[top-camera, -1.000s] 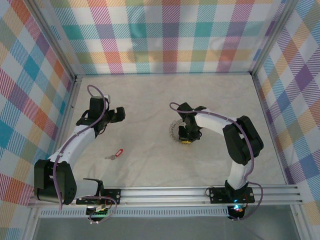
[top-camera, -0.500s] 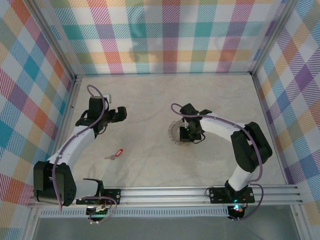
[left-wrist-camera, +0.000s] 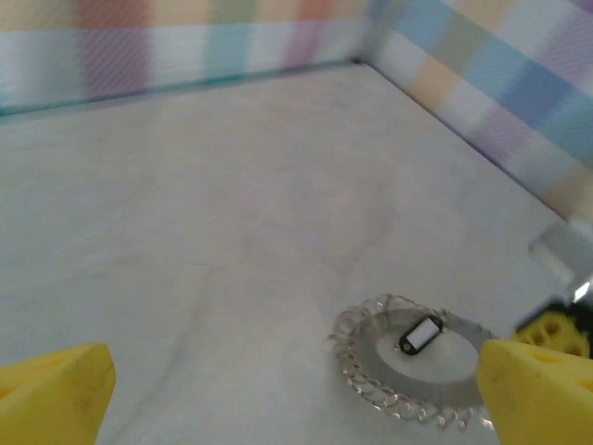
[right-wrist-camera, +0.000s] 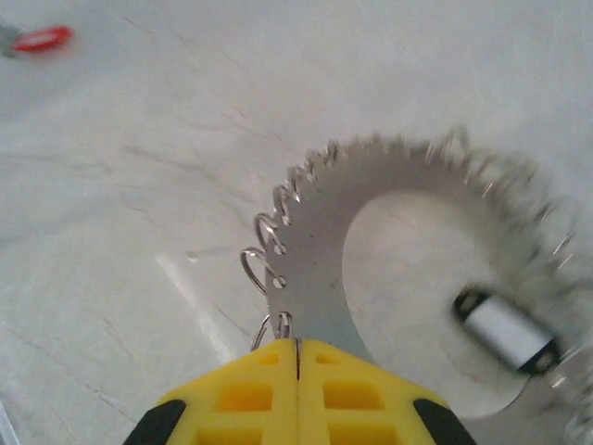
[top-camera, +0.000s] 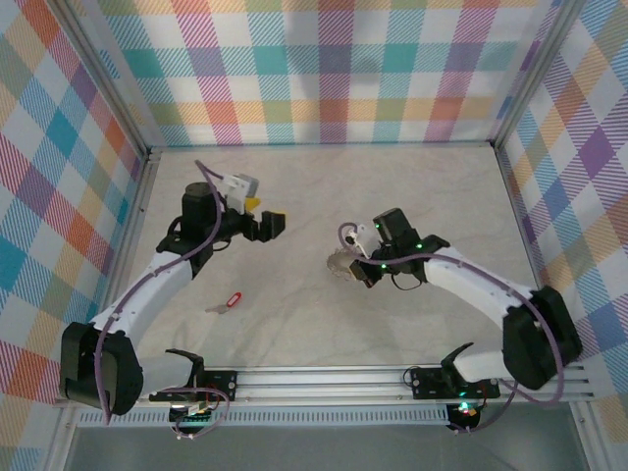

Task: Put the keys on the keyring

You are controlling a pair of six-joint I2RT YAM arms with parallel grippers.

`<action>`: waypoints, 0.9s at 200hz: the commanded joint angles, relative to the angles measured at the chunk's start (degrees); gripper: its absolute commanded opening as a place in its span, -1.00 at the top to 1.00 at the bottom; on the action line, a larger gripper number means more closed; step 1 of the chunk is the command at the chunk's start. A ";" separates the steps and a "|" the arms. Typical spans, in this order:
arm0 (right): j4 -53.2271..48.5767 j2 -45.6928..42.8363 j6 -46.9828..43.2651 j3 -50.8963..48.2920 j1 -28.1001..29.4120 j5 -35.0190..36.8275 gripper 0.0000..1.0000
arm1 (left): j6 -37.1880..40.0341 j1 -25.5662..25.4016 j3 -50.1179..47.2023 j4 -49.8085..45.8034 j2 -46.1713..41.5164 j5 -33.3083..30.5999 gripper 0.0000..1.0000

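Observation:
The keyring (top-camera: 341, 263) is a flat grey toothed ring with small wire loops along its edge, near the middle of the table. My right gripper (top-camera: 361, 267) is shut on its rim; the yellow fingertips (right-wrist-camera: 269, 371) pinch the ring (right-wrist-camera: 315, 241) edge-on. A key with a black tag (right-wrist-camera: 505, 332) shows inside the ring's centre hole (left-wrist-camera: 422, 335); I cannot tell whether it hangs on a loop. A key with a red tag (top-camera: 233, 300) lies loose on the table to the left (right-wrist-camera: 42, 39). My left gripper (top-camera: 270, 226) hovers open, left of the ring (left-wrist-camera: 371, 357), holding nothing (left-wrist-camera: 295, 399).
Plaid walls (top-camera: 334, 69) close the table on three sides, with the far right corner seen from the left wrist (left-wrist-camera: 357, 60). An aluminium rail (top-camera: 324, 378) runs along the near edge. Bare tabletop (top-camera: 294, 186) lies between the arms.
The left gripper has swung right toward the ring. The right arm has risen and its gripper has closed on the ring's rim, shifting the ring slightly left.

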 commanded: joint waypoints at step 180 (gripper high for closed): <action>16.30 -9.07 -14.22 3.77 -0.01 -25.32 1.00 | 32.04 -16.23 9.85 -11.04 7.24 14.81 0.16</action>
